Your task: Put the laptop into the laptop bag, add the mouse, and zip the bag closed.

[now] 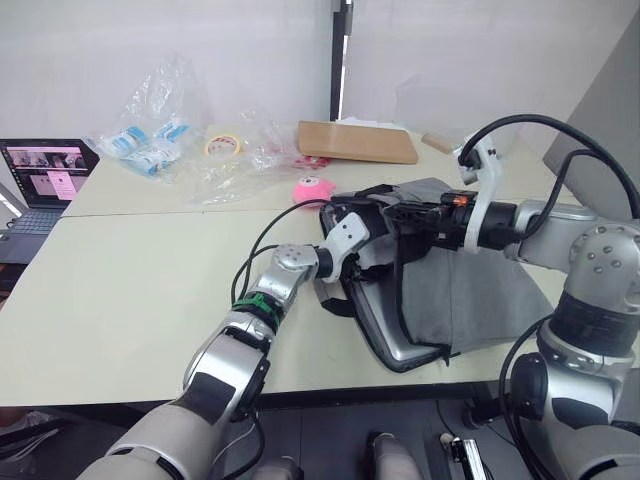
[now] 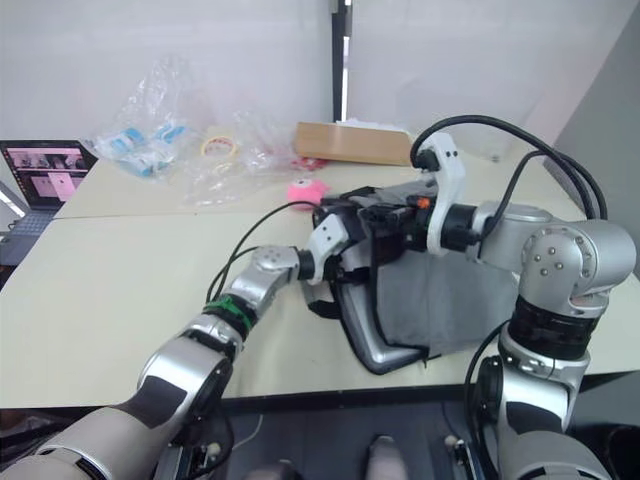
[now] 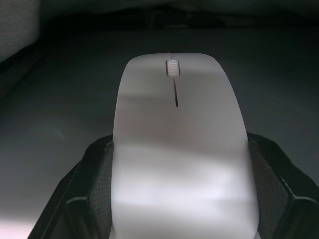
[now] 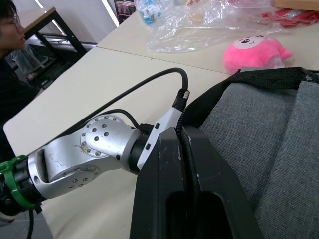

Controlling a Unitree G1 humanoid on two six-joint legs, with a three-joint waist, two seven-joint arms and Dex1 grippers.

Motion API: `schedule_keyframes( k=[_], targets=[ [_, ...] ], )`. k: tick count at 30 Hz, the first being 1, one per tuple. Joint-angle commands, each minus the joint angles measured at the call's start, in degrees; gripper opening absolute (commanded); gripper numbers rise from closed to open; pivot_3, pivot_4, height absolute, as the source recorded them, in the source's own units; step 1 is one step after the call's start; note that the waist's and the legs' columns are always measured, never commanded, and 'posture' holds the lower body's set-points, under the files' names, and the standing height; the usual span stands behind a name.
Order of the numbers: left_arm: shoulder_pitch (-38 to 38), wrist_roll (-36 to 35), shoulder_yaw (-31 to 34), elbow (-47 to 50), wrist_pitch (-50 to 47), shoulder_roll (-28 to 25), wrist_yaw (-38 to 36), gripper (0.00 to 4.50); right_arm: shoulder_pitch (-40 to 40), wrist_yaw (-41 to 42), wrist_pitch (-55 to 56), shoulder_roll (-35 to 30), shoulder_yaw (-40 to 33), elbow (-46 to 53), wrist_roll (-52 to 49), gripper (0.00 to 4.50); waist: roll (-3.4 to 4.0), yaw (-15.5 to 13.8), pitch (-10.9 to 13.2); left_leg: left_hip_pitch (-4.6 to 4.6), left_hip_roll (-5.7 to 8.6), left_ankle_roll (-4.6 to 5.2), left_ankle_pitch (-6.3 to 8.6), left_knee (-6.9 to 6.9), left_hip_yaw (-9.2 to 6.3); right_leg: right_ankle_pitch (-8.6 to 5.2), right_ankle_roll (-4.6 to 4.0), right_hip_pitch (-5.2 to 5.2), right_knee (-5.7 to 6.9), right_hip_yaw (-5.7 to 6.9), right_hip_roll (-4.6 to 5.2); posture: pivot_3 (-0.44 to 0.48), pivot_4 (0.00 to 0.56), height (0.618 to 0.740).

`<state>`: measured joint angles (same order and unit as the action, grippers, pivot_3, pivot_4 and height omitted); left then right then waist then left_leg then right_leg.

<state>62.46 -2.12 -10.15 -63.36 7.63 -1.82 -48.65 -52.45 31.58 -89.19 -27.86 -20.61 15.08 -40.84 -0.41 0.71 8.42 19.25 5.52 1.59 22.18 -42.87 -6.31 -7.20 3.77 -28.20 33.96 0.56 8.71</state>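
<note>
The grey laptop bag [image 1: 470,290] lies on the table's right side with its near-left edge raised open. The silver laptop [image 1: 392,338] sits inside it, and only its rim shows at the opening. My right gripper [image 4: 182,132] is shut on the bag's black zipper edge [image 4: 185,107] and holds the top flap up. My left gripper [image 3: 179,149] reaches into the opening under that flap. It is shut on the white mouse [image 3: 177,109], which sits between its black fingers [image 3: 94,169] over the dark inside of the bag.
A pink plush toy [image 1: 312,188] sits just behind the bag. Further back are a brown cardboard slab [image 1: 356,142], crumpled plastic bags [image 1: 160,130] and a tape roll [image 1: 223,144]. A small dark laptop [image 1: 40,180] stands at far left. A person [image 4: 10,30] sits beyond the table.
</note>
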Motion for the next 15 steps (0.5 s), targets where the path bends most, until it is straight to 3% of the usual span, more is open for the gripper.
schedule_keyframes(
  k=[1, 9, 11, 13, 15],
  targets=[
    [2.6, 0.5, 1.4, -2.5, 2.0, 1.5, 0.7, 2.85, -2.2, 0.8, 0.7, -0.4, -2.1, 1.7, -3.3, 0.02, 0.0, 0.0, 0.0, -0.01, 0.0, 0.0, 0.0, 0.0, 0.0, 0.0, 0.0, 0.0, 0.0, 0.0, 0.0, 0.0, 0.15, 0.74],
    [5.1, 0.3, 4.4, -6.2, 2.9, 4.3, 2.9, 2.85, -1.9, 0.3, 1.3, -0.8, -1.5, 1.0, -3.7, 0.02, 0.0, 0.0, 0.0, 0.0, 0.0, 0.01, 0.0, 0.0, 0.01, 0.02, 0.03, 0.0, 0.0, -0.02, 0.01, 0.0, 0.15, 0.74],
    [5.3, 0.4, 4.9, -6.4, 3.1, 4.2, 2.5, 3.99, -1.8, 0.6, 1.8, -1.1, -1.1, 0.9, -3.7, 0.0, 0.0, 0.0, 0.0, 0.0, 0.0, 0.01, 0.0, 0.0, 0.01, 0.02, 0.03, 0.0, 0.0, -0.02, 0.02, 0.0, 0.15, 0.74],
    [4.9, 0.1, 5.4, -6.1, 3.5, 3.8, 1.2, 4.44, -1.8, 0.8, 2.2, -1.4, -0.8, 0.7, -3.8, 0.0, 0.0, 0.0, 0.0, 0.0, 0.01, 0.01, 0.0, 0.0, 0.01, 0.02, 0.03, 0.0, 0.0, -0.02, 0.02, 0.0, 0.15, 0.74],
    [4.0, -0.6, 6.3, -5.2, 3.8, 3.1, -0.7, 4.44, -1.6, 0.9, 2.6, -1.5, -0.4, 0.5, -3.9, 0.0, 0.0, 0.0, 0.0, 0.0, 0.01, 0.01, 0.01, 0.0, 0.0, 0.02, 0.03, 0.0, 0.0, -0.02, 0.02, 0.0, 0.15, 0.74]
  ],
)
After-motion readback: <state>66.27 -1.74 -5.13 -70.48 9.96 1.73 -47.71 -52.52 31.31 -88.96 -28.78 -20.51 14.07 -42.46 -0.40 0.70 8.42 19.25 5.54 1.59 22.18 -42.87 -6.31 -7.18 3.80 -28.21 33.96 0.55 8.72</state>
